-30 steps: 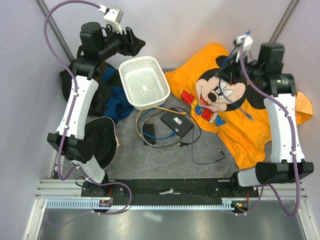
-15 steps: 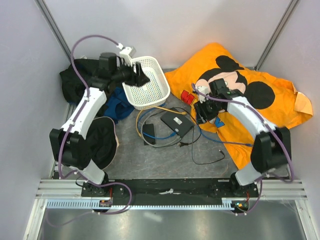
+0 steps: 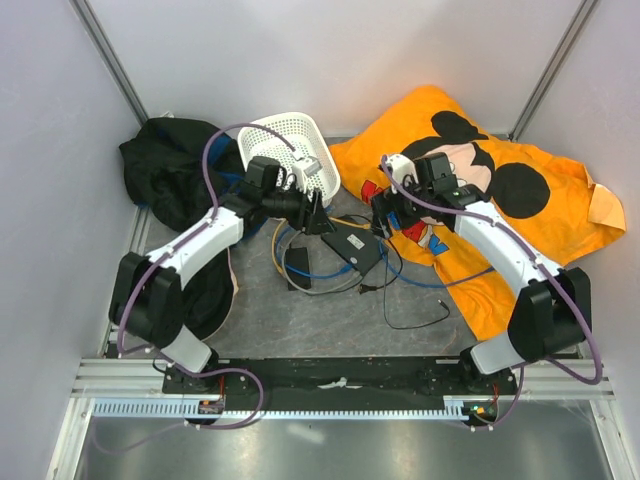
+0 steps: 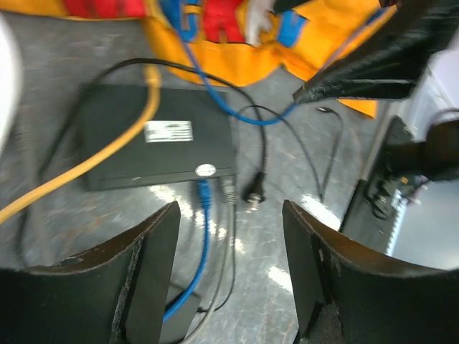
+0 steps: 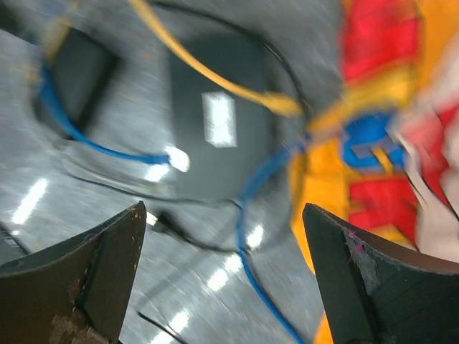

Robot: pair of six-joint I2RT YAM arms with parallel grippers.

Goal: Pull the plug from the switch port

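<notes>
A grey counter [image 3: 330,320] between pale walls carries the flat black switch box [image 3: 352,248], which lies flat with its white label [image 4: 168,131] facing up. The left hand [image 3: 318,215] hangs over the box's left side, its jaws apart with nothing between them. In the left wrist view the two fingers [image 4: 154,244] frame the box's edge. There the switch port [image 4: 203,180] holds the blue plug [image 4: 204,192], whose blue cable runs away from the box across the counter. A grey plug [image 4: 229,190] sits just beside it on the same edge. A yellow cable [image 4: 107,154] crosses the top of the box. The right hand [image 3: 385,212] is above the box's far right corner, jaws spread wide and holding nothing. Its wrist view is blurred but shows the box and label below the gap. A small black power brick [image 3: 298,262] lies just left of the box, among loops of cable. A white basket [image 3: 290,140] stands beyond the box to the left, and black cloth [image 3: 165,165] is heaped further left. An orange cartoon shirt [image 3: 520,230] spreads out to the right of the box.
</notes>
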